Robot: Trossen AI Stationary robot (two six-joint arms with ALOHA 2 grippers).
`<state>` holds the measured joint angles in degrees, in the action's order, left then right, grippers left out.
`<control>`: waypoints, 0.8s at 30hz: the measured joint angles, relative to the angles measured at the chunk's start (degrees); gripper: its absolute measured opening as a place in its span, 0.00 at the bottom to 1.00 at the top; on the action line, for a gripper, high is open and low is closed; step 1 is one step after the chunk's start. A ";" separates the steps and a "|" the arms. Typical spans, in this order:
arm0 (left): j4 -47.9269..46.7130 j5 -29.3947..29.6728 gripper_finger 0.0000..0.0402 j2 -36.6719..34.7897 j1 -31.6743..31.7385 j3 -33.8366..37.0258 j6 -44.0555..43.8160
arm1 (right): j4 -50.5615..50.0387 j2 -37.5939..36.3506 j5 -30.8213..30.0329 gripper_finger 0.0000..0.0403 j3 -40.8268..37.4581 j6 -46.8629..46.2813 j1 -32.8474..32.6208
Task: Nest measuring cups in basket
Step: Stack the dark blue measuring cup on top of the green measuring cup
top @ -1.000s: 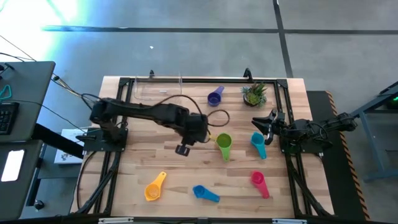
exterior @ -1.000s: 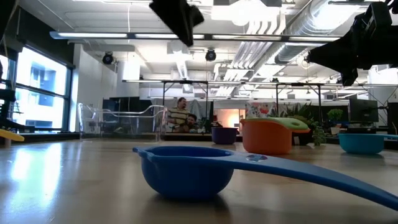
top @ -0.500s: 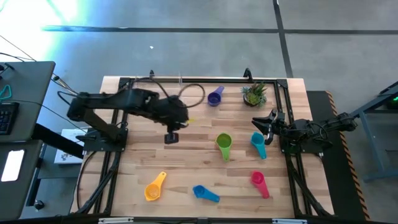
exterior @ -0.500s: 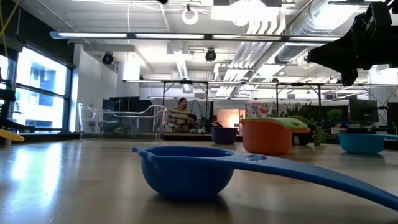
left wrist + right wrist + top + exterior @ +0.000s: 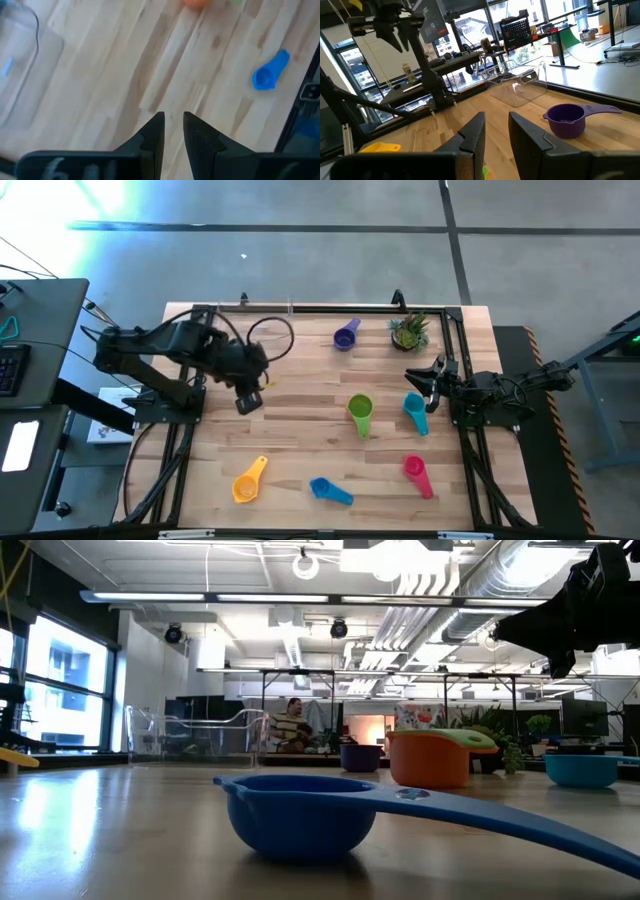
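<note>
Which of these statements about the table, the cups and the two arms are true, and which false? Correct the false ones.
1. The left gripper holds a yellow cup. False: it holds nothing; its fingers are nearly closed on air.
2. The purple cup lies near the potted plant. True.
3. The blue cup sits inside the basket. False: it lies on the table at the near edge.
4. The right gripper is beside the teal cup. True.
5. The pink cup is nested in the green cup. False: they lie apart.
</note>
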<state>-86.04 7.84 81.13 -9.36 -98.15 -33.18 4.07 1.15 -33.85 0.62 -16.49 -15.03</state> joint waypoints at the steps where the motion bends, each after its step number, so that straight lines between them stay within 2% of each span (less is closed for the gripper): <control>1: -0.72 0.00 0.16 -0.11 -0.68 0.00 -1.00 | 0.00 0.00 0.00 0.19 0.00 0.00 0.00; 15: -2.73 0.02 0.16 -0.21 -10.26 0.00 -13.12 | 1.59 0.02 -1.16 0.19 0.00 -1.44 0.00; 24: -2.90 2.32 0.16 -0.21 -12.59 0.00 -14.72 | 17.53 0.02 -1.43 0.19 0.00 1.45 0.02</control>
<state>-88.94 10.16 80.93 -21.96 -98.15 -47.90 21.60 1.17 -35.28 0.62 -15.04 -15.00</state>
